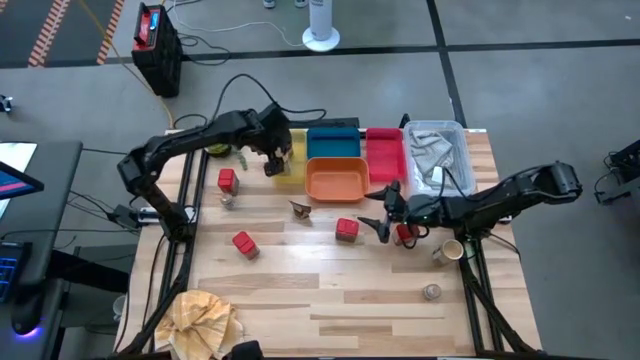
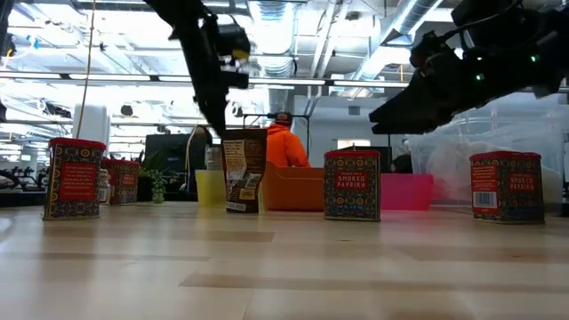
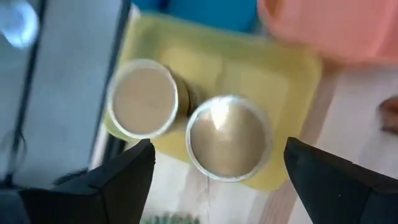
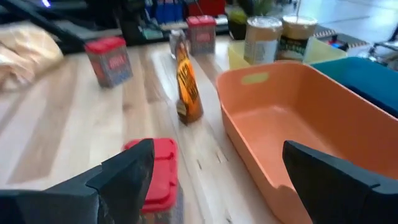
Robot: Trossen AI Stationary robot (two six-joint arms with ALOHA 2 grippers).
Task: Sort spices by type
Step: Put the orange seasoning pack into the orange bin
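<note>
On the wooden table [image 1: 330,290], your spice stock reads as follows.

Red tins: you have cube-like tins with red lids and patterned labels. One [image 1: 227,180] sits at the table's left edge and one [image 1: 245,244] nearer the front left. One [image 1: 347,229], with "Smoked Paprika" on its label in the low view, stands mid-table, in front of the orange tray [image 1: 336,178]. A fourth red tin [image 1: 404,235] lies under the right gripper [image 1: 385,212].

Tan jars: two cylindrical jars with pale round tops [image 3: 142,98] [image 3: 228,138] stand side by side, touching or nearly so, in the yellow tray [image 3: 292,81] at the far left of the tray row. A third [image 1: 451,249] lies near the right edge, its open mouth showing.

Shakers: a small silver-topped one [image 1: 432,291] stands alone at the front right; you can make out another [image 1: 228,199] just beside the left-edge tin.

Dark brown piece: this [image 1: 300,208] stands between the left-hand tins and the orange tray; the right wrist view shows it as a slim brown packet with yellow print.

Left gripper [image 1: 277,157]: it hangs directly over the yellow tray with its fingers spread wide, one on each side of the nearer jar and clear of it, nothing between them.

Right gripper: fingers spread, pinching nothing, pointed toward the orange tray from the right side.

Beyond the orange tray you see a blue tray [image 1: 333,142], a pink tray [image 1: 385,152] and a clear bin [image 1: 437,155] holding grey cloth. A crumpled yellowish cloth [image 1: 200,318] lies at the front left corner.
</note>
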